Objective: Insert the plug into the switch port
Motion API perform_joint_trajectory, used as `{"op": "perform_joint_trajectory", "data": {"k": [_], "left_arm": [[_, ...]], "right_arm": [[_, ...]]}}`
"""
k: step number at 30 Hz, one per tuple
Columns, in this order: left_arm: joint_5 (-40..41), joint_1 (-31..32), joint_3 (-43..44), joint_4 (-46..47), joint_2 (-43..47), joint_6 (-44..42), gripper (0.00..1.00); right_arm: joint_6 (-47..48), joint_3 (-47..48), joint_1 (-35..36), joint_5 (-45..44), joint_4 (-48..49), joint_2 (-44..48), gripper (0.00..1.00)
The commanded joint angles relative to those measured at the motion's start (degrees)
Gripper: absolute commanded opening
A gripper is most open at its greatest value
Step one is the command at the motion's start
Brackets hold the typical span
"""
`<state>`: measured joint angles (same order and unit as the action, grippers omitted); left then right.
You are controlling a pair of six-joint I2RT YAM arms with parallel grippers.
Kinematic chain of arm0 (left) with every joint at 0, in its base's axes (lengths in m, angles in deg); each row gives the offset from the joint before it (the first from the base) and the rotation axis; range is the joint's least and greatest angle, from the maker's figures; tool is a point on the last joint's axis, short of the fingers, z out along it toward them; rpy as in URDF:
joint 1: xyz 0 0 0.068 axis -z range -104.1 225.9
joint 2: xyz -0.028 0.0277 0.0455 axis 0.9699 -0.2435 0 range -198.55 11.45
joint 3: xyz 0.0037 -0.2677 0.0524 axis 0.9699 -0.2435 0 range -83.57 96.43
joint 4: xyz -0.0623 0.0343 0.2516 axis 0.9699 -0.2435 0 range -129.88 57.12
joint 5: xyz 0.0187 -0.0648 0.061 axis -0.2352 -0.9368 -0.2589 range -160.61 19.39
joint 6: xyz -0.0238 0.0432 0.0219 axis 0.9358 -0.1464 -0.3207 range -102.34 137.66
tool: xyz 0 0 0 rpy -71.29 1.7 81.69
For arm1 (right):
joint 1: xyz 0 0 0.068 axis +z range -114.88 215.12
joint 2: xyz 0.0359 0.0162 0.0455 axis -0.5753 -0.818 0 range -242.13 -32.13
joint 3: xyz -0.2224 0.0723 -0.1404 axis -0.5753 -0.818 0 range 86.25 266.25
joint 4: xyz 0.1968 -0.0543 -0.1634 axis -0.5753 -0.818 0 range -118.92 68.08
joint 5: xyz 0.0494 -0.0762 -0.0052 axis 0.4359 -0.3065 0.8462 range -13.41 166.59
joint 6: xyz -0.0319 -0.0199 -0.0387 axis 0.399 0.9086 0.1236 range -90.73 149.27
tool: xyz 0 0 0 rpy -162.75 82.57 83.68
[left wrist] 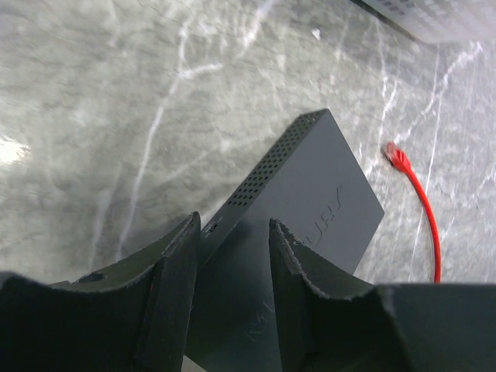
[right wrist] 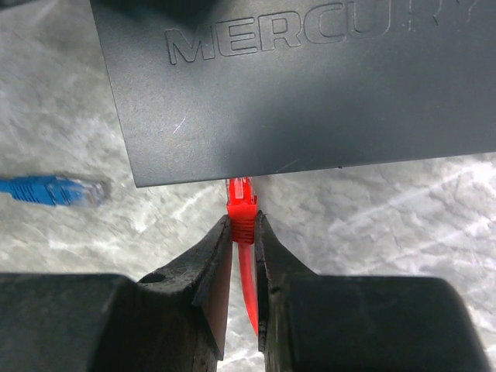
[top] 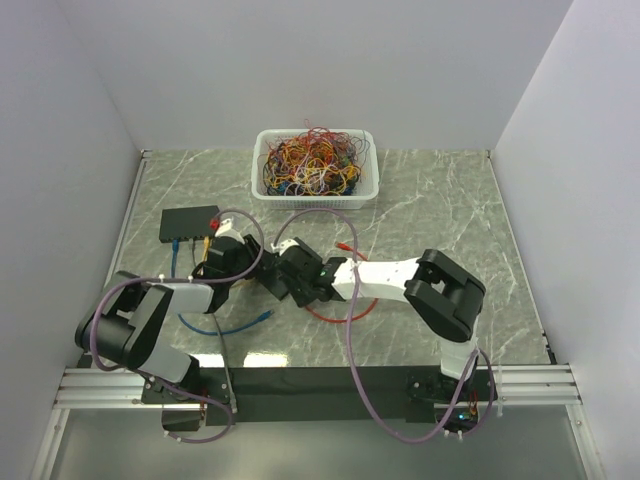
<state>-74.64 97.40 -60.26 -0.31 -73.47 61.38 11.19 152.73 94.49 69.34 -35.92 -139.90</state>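
I am pinching the red plug in my right pincer, holding its tip against the edge of the black switch lying left of middle on the tabletop, while my left pincer is straddling that switch, though I cannot tell whether it is gripping.

A robot test lab: plain white panels enclose the marble-look worktop, with a basket of tangled wires at 12 o'clock.
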Motion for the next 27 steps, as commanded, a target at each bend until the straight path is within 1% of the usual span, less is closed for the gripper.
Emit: {"op": "perform_joint_trajectory", "data": {"k": [1, 4, 9, 14, 19, 25, 27], "left_arm": [[-7.7, 3.8, -2.9, -0.8, 1.1, 0.1, 0.45], [-8.5, 4.7, -4.3, 1.3, 1.4, -0.1, 0.45], [-8.5, 7.9, -5.9, 2.9, 2.2, -1.3, 0.45], [-7.7, 10.6, -6.6, 4.1, 2.3, -1.5, 0.45], [-6.9, 11.0, -6.3, 3.8, 2.1, -1.9, 0.45], [-8.6, 11.5, -6.8, 7.0, 0.7, -2.2, 0.45], [-9.5, 11.8, -7.5, 9.5, -0.2, -2.6, 0.45]], "right_arm": [[0.6, -1.3, -0.3, -2.8, 7.1, 2.5, 0.00], [0.4, -2.2, -0.3, -2.6, 7.2, 3.4, 0.00], [-0.1, -4.4, -0.2, -2.3, 7.1, 5.4, 0.00], [-0.8, -8.4, 0.3, -2.2, 7.6, 8.4, 0.00], [-1.2, -11.6, 0.7, -2.9, 7.5, 11.0, 0.00], [-1.4, -11.7, 0.8, -3.6, 7.1, 10.9, 0.00], [-1.3, -11.8, 0.8, -3.7, 7.4, 11.2, 0.00]]}}
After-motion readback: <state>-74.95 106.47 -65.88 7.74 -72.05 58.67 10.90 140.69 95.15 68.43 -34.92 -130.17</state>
